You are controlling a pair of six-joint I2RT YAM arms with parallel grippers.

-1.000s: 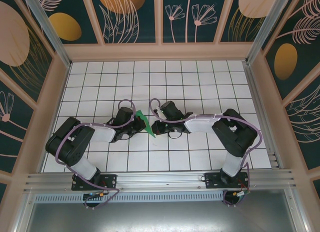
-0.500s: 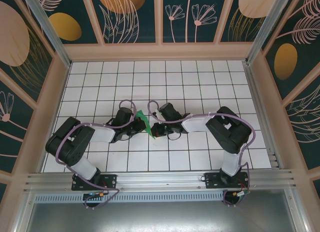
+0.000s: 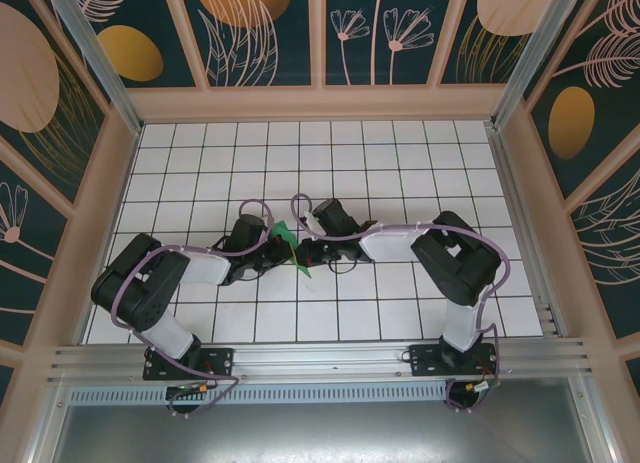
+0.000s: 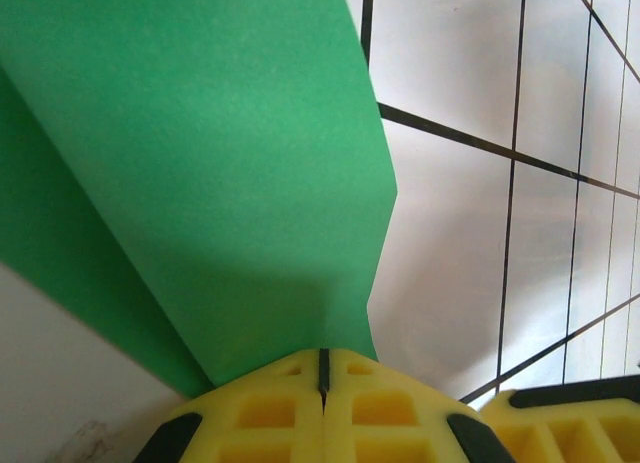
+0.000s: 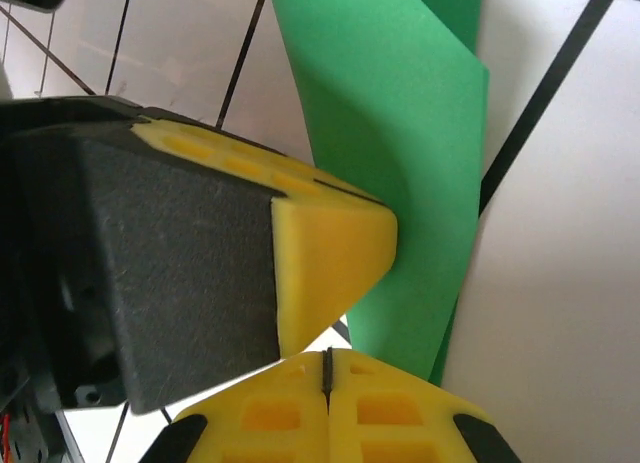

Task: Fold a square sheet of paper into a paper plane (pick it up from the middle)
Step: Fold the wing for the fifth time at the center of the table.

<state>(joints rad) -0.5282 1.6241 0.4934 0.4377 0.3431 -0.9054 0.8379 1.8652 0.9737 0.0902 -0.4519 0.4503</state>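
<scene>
The square sheet of paper (image 3: 286,233) is a narrow, creased green shape on the white grid table, between my two grippers. In the left wrist view the paper (image 4: 220,163) spreads out from the tips of my left gripper (image 4: 323,368), whose yellow fingers are shut with a thin dark seam. Its tip touches the paper and casts a shadow on it. My right gripper (image 5: 327,368) is also shut, its tip at the paper's (image 5: 400,133) lower edge. A yellow finger (image 5: 330,253) of the left gripper presses on the paper just above it. From the top camera, the left gripper (image 3: 276,250) and right gripper (image 3: 301,251) nearly meet.
The white grid tabletop (image 3: 400,163) stretches back and to both sides of the arms. Peach-framed patterned walls (image 3: 320,103) close it in, and a metal rail (image 3: 320,358) runs along the near edge by the arm bases.
My right gripper has moved only slightly left, still by the paper and the left gripper, and covers part of the green shape. The left arm has hardly moved.
</scene>
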